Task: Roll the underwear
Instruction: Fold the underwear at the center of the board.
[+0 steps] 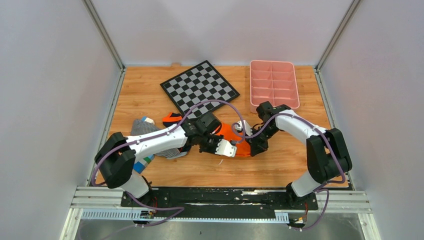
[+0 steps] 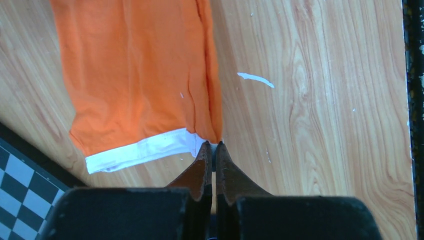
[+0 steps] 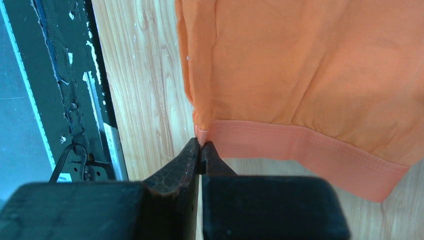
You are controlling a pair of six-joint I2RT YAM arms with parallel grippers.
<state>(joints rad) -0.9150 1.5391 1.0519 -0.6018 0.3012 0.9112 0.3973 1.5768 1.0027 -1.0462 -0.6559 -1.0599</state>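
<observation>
The orange underwear point(image 1: 234, 136) lies stretched between my two grippers at the middle of the table. My left gripper point(image 1: 223, 148) is shut on its corner by the white trim band point(image 2: 135, 150); the jaws pinch the fabric edge at the tips point(image 2: 212, 145). My right gripper point(image 1: 255, 146) is shut on the opposite corner at the orange hem band point(image 3: 300, 145); the tips point(image 3: 201, 145) clamp the fabric. The orange cloth point(image 2: 140, 70) hangs a little above the wood in both wrist views point(image 3: 310, 65).
A checkerboard point(image 1: 199, 86) lies at the back centre and a pink compartment tray point(image 1: 273, 83) at the back right. A grey-striped garment point(image 1: 145, 129) and a navy pair with orange point(image 1: 172, 119) lie at the left. The table's black front rail point(image 3: 75, 75) is near my right gripper.
</observation>
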